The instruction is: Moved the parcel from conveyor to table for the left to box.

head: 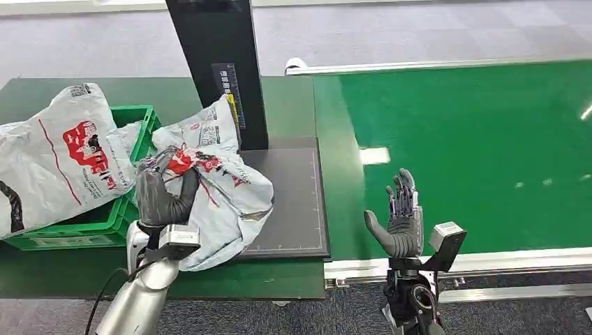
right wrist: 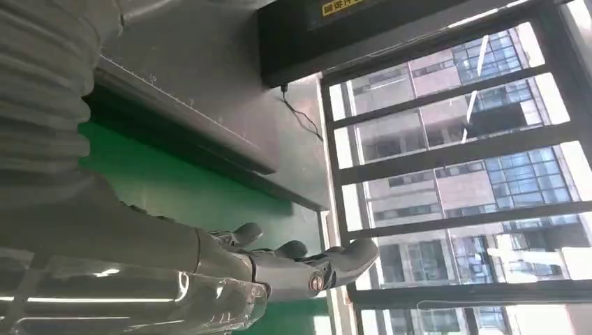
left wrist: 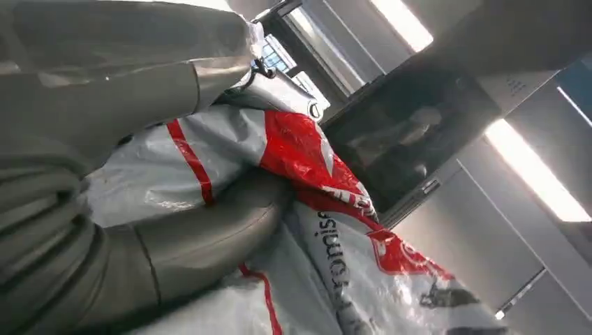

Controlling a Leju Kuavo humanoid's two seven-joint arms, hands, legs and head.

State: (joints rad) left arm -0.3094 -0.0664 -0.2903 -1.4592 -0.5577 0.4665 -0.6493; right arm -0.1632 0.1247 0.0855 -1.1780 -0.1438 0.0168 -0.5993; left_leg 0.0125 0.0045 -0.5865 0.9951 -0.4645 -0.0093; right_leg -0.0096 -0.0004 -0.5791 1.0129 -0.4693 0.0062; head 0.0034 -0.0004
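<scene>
Left hand (head: 164, 197) grips the parcel (head: 223, 185) over the table; right hand (head: 400, 222) upright, fingers spread, holding nothing.

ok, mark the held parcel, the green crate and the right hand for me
held parcel (head: 230, 192), head view, on its crumpled white middle.
green crate (head: 143, 115), head view, on its far rim.
right hand (head: 401, 223), head view, on the palm, fingers spread over the belt edge.

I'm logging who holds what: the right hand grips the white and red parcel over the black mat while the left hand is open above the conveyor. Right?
Not quite: the hands are swapped. In the head view the left hand grips the white and red parcel over the black mat, while the right hand is open above the conveyor.
</scene>
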